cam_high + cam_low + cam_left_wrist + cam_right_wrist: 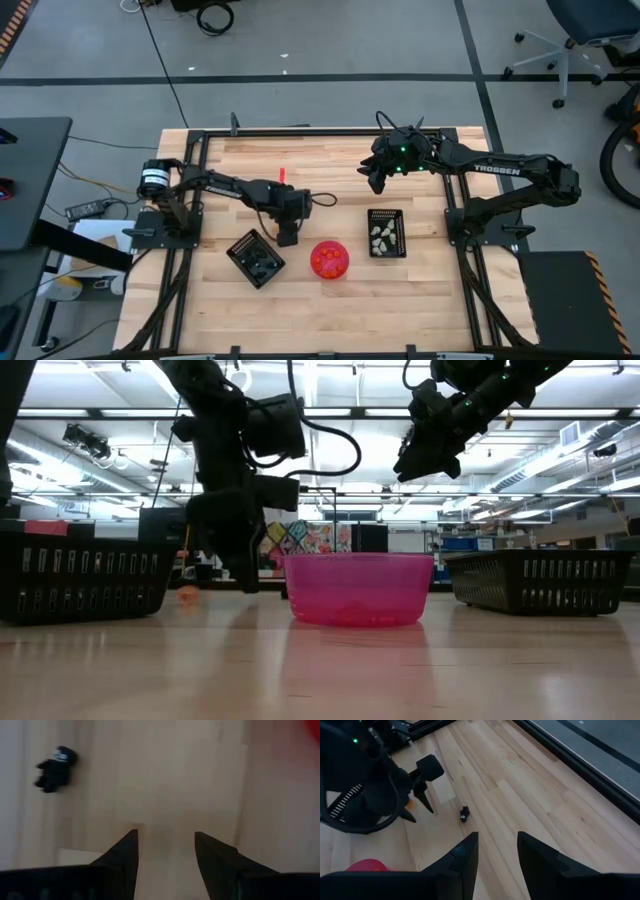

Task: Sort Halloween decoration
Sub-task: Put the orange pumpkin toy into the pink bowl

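Observation:
My left gripper [288, 238] [165, 834] is open and points down close over the bare wood, between the left tray and the pink-red bowl [329, 259] [358, 588]. A tiny black decoration piece [56, 768] [464, 814] lies on the table just beside the gripper, outside its fingers. A small orange piece [410, 804] [187, 595] lies on the wood by that arm. My right gripper [377, 183] [497, 835] is open and empty, held high over the table's far middle. Orange bits show faintly in the bowl.
A black grid tray [255, 258] with dark pieces sits left of the bowl, at an angle. A second tray [386, 232] holding pale whitish pieces sits to the bowl's right. The table's near part is bare wood. A black frame rail [330, 131] runs along the far edge.

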